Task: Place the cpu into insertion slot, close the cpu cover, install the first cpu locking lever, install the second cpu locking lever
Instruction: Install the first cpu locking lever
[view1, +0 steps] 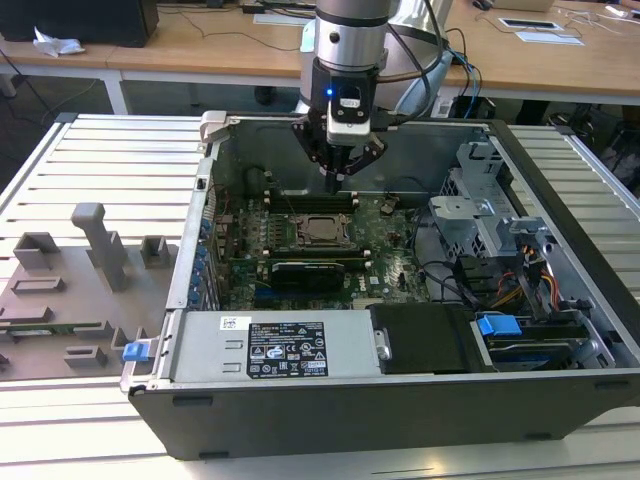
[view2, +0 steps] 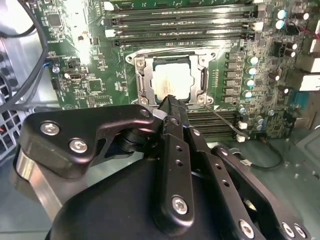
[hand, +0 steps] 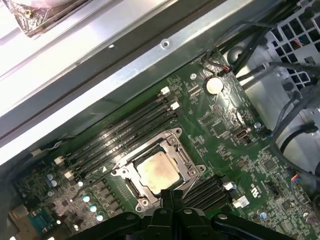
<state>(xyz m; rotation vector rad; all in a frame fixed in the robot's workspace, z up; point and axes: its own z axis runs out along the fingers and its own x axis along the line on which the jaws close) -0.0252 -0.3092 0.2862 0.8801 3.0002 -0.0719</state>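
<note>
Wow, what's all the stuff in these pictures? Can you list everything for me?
computer case: one, dark grey, open, on the slatted metal table
motherboard: one, green, inside the case
cpu: one, silver-grey, seated mid-board
cpu cover: one, silvery frame, around the cpu
memory slots: several, black, beside the cpu
graphics card: one, black, on the motherboard
power supply: one, silver, along the case's near side
fixture tray: one, grey, exterior view's left
end effector: one, black, shut, tip in the air above the motherboard
</note>
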